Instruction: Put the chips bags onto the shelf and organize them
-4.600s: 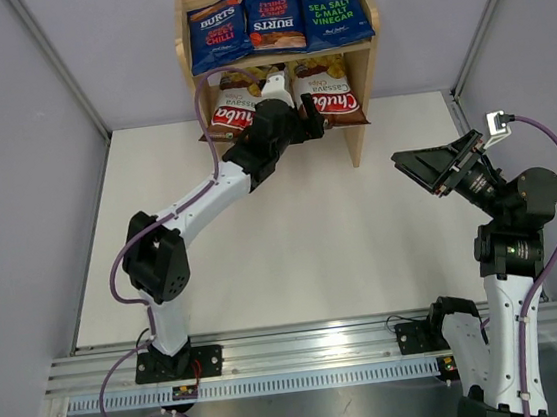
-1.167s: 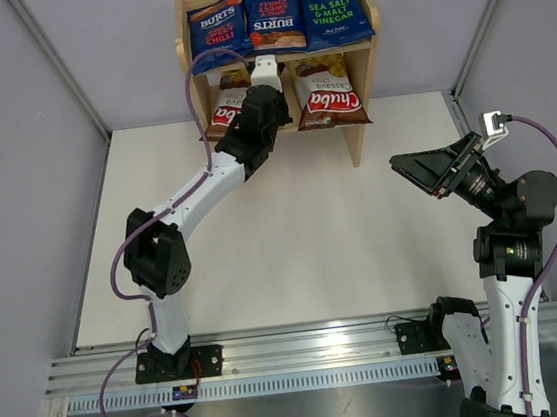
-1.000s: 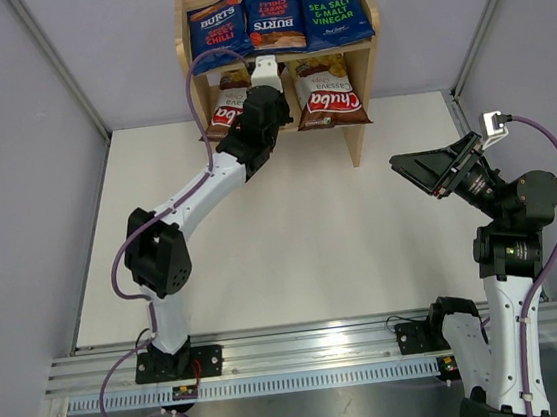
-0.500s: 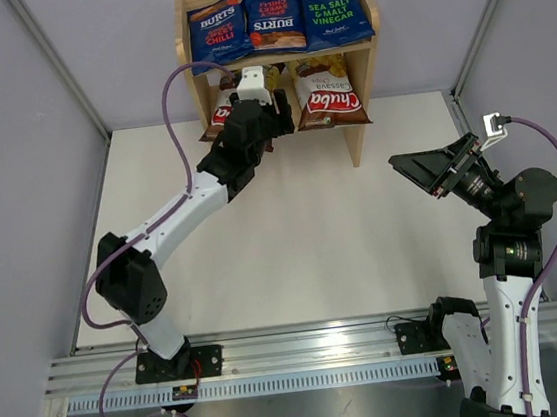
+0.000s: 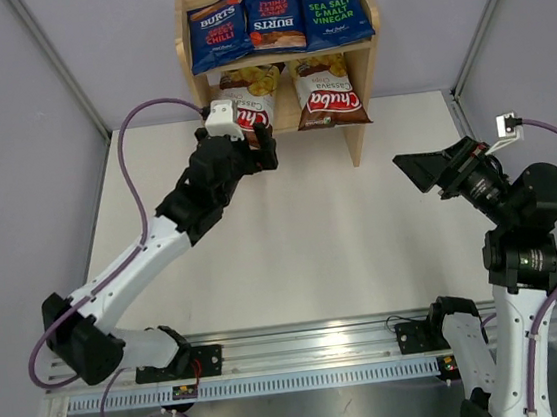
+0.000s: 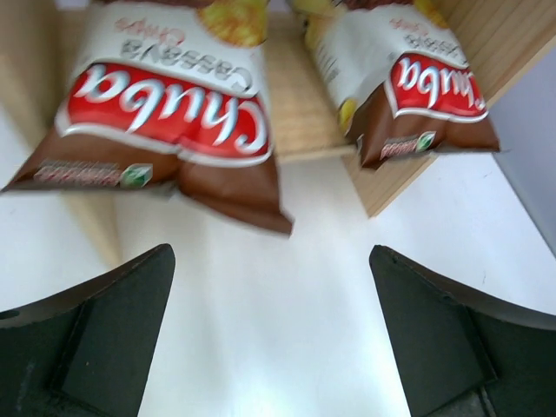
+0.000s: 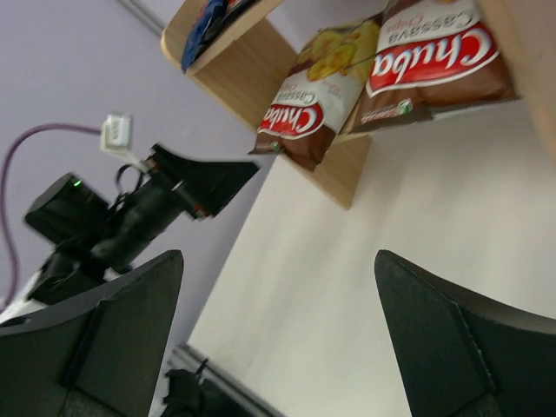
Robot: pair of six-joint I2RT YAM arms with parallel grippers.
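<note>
The wooden shelf (image 5: 361, 119) stands at the table's far edge. Three blue BURTS chips bags (image 5: 218, 32) (image 5: 274, 18) (image 5: 334, 11) lie side by side on its top tier. Two brown-white Chuba bags (image 6: 169, 113) (image 6: 408, 82) lie on the lower tier, their bottom ends hanging over the front edge. My left gripper (image 5: 263, 142) hovers just in front of the left Chuba bag (image 5: 250, 91), open and empty, clear of it. My right gripper (image 5: 423, 170) is raised at the right, open and empty, facing the shelf (image 7: 334, 169).
Grey walls close in the white table (image 5: 292, 237) on both sides. A metal rail (image 5: 305, 351) with the arm bases runs along the near edge. The left arm's purple cable (image 5: 134, 134) loops high over the table's left part.
My left gripper has opened slightly more and moved left and up, to just in front of the left Chuba bag. The right arm has barely shifted.
</note>
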